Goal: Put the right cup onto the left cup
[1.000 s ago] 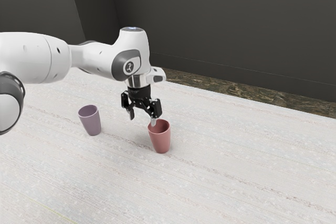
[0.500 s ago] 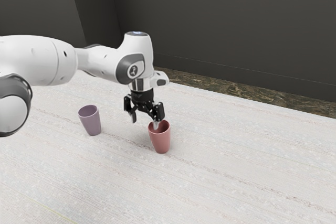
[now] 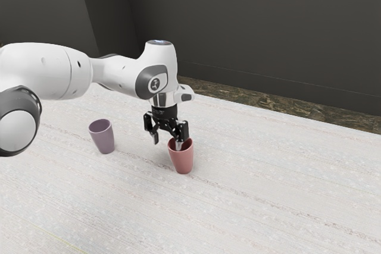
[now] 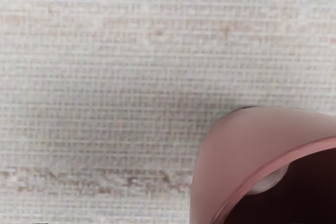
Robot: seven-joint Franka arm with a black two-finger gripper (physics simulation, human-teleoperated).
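My gripper (image 3: 167, 141) is open over the near-left side of the red-pink cup (image 3: 183, 160), as the exterior view shows it. One fingertip (image 3: 178, 145) dips inside the cup's mouth; the other hangs outside, toward the exterior view's left, with the cup wall between them. The cup stands upright on the table. In the wrist view the pink cup (image 4: 231, 156) shows its outer wall and dark inside, and a pale fingertip (image 4: 270, 182) lies just within the rim. The purple cup (image 3: 103, 139) stands upright farther to the exterior view's left, apart from the gripper.
Both cups stand on a pale, streaked table (image 3: 250, 188). The table's far edge runs below a dark wall (image 3: 256, 22), with a brown patterned strip (image 3: 274, 100) between. My arm reaches in above the table from the exterior view's left.
My hand has moved down and slightly toward the exterior view's right, bringing one fingertip lower into the pink cup's mouth. Neither cup has moved.
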